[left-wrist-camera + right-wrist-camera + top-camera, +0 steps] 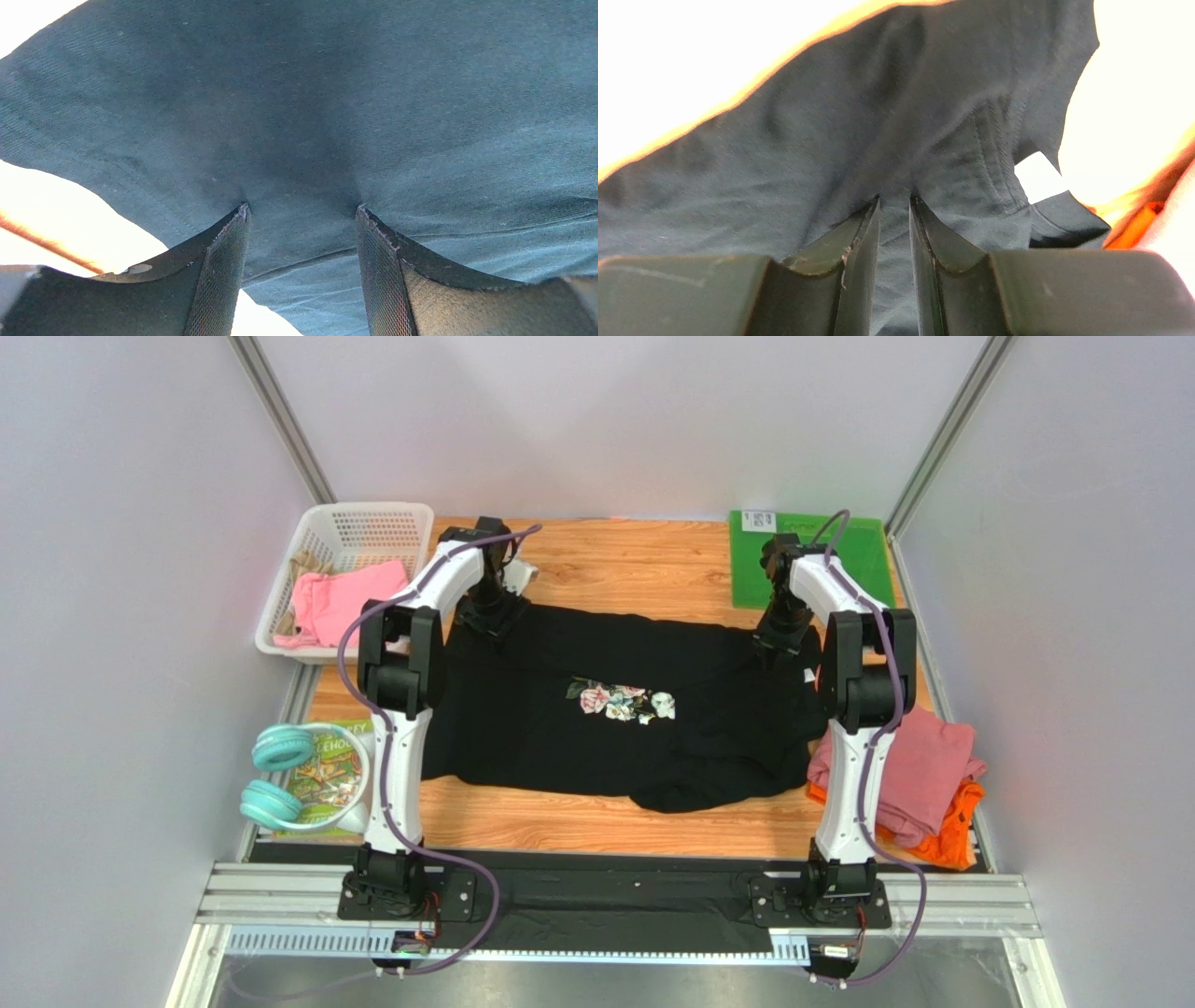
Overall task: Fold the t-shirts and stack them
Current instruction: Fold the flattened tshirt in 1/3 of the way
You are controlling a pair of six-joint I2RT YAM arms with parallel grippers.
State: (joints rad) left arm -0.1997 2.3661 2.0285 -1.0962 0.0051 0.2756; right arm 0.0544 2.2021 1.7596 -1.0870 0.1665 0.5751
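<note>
The black t-shirt (561, 735) with a floral chest print (622, 702) lies spread across the wooden table. My left gripper (494, 609) is at its far left edge; in the left wrist view the left gripper (302, 208) stands open, fingertips pressed down on the black cloth (316, 105), a hem running between them. My right gripper (776, 637) is at the shirt's far right edge. The right wrist view shows the right gripper (895, 198) slightly open over the black cloth (843, 126). A folded dusty-pink t-shirt (912, 763) rests on an orange t-shirt (961, 837) at the right.
A white basket (368, 522) at the far left holds a pink cloth (337, 602). A green mat (821, 553) lies at the far right corner. Teal headphones (278, 773) and a printed packet (330, 781) sit at the left front. A white label (1036, 175) shows on the shirt.
</note>
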